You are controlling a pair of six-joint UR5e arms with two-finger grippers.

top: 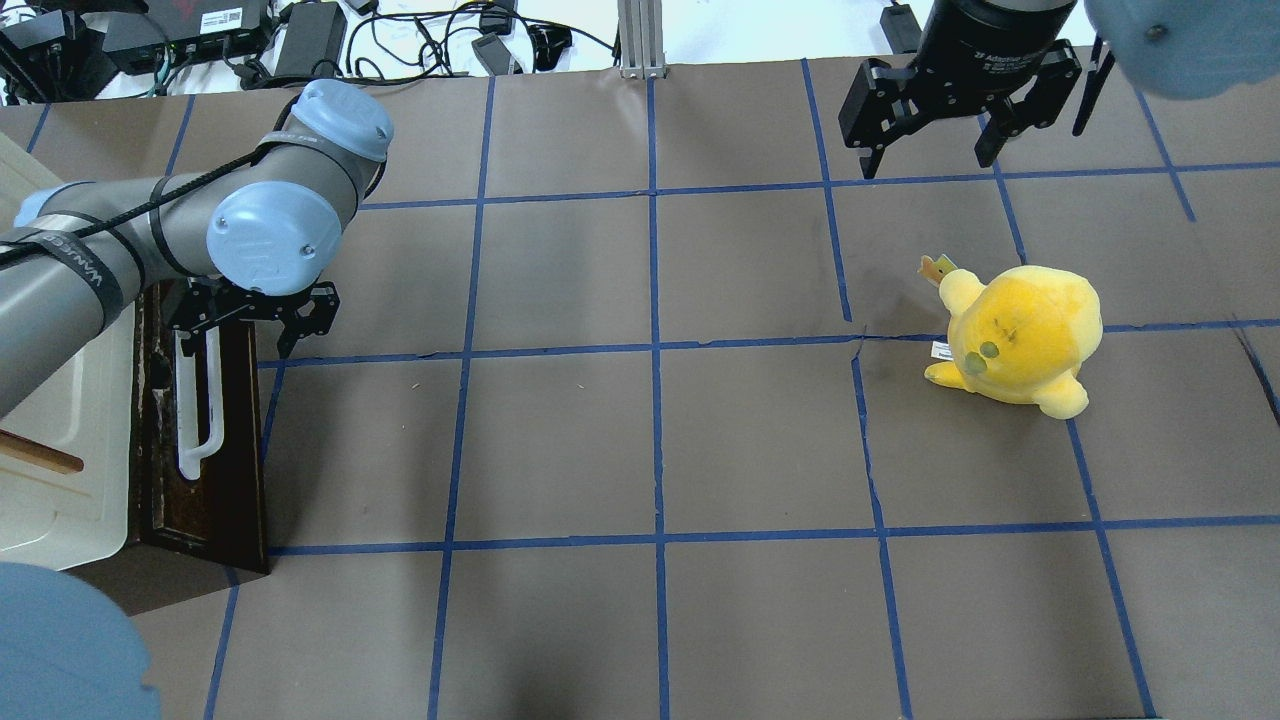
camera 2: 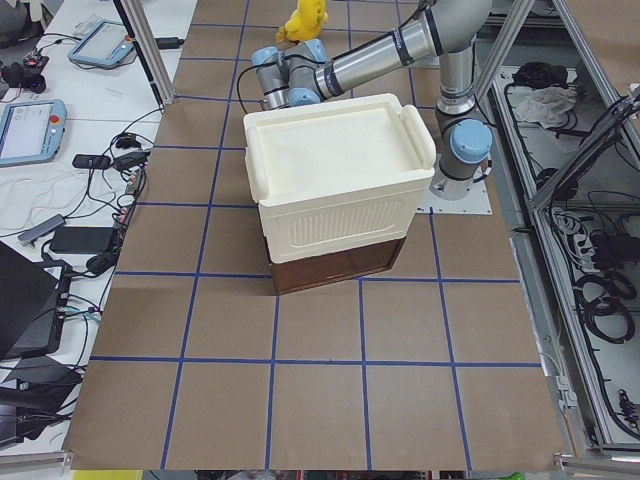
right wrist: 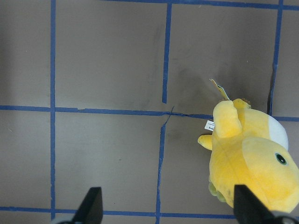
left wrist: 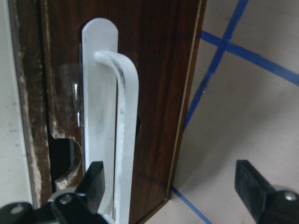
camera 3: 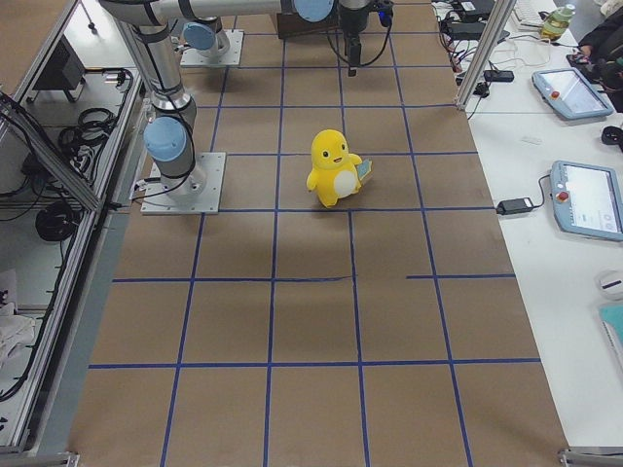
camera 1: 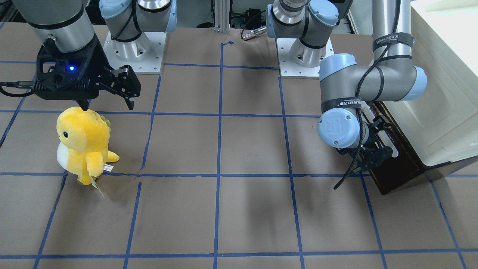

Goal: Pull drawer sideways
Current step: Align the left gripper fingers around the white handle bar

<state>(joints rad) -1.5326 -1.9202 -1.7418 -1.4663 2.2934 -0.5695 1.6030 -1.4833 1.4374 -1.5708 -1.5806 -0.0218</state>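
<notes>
The drawer (top: 215,470) shows its dark brown front at the table's left edge, under the cream cabinet. It also shows in the front view (camera 1: 401,170) and the left wrist view (left wrist: 159,84). Its white bar handle (top: 190,420) (camera 1: 390,145) (left wrist: 125,126) runs along the front. My left gripper (top: 245,330) (camera 1: 375,144) (left wrist: 173,186) is open at one end of the handle. The bar lies between the jaws, close to one finger (left wrist: 95,179). My right gripper (top: 930,155) (camera 1: 108,104) (right wrist: 168,207) is open and empty, hovering far from the drawer.
The cream-white moulded cabinet top (top: 60,450) (camera 1: 440,97) (camera 2: 335,165) sits above the drawer. A yellow plush toy (top: 1020,335) (camera 1: 84,142) (right wrist: 252,158) (camera 3: 334,167) stands on the brown, blue-taped table (top: 650,450), below my right gripper.
</notes>
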